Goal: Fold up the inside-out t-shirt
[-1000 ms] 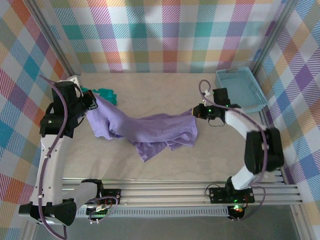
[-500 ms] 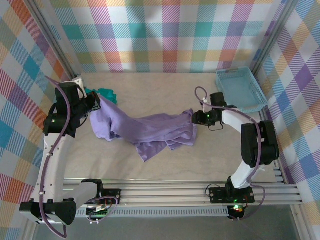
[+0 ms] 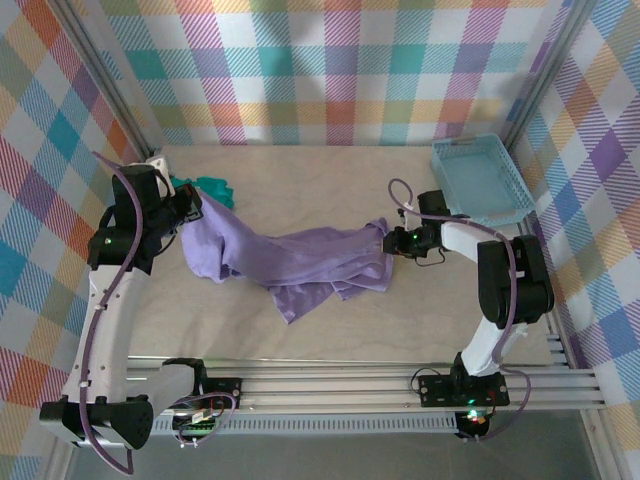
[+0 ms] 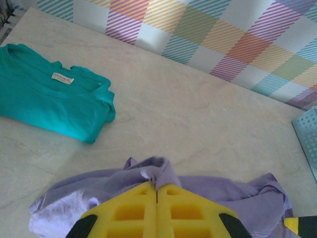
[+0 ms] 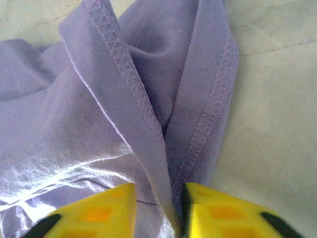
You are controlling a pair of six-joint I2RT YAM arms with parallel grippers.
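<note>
The inside-out t-shirt (image 3: 300, 262) is a lavender heap stretched across the middle of the table. Its left end is lifted by my left gripper (image 3: 190, 205). In the left wrist view that gripper (image 4: 157, 184) is shut, a small bunch of the purple fabric (image 4: 158, 171) pinched at its tips. My right gripper (image 3: 393, 240) sits low at the shirt's right edge. In the right wrist view its fingers (image 5: 158, 191) stand a little apart, and a stitched hem fold of the shirt (image 5: 148, 124) runs down into the gap between them.
A teal-green folded garment (image 3: 212, 187) lies at the back left, just behind the left gripper, label up (image 4: 63, 78). A light blue basket (image 3: 480, 180) stands at the back right corner. Checked walls close in the table on three sides.
My right gripper has come down onto the shirt's right edge, and its jaws now stand apart around the hem. The left arm shifted slightly and still holds the fabric.
</note>
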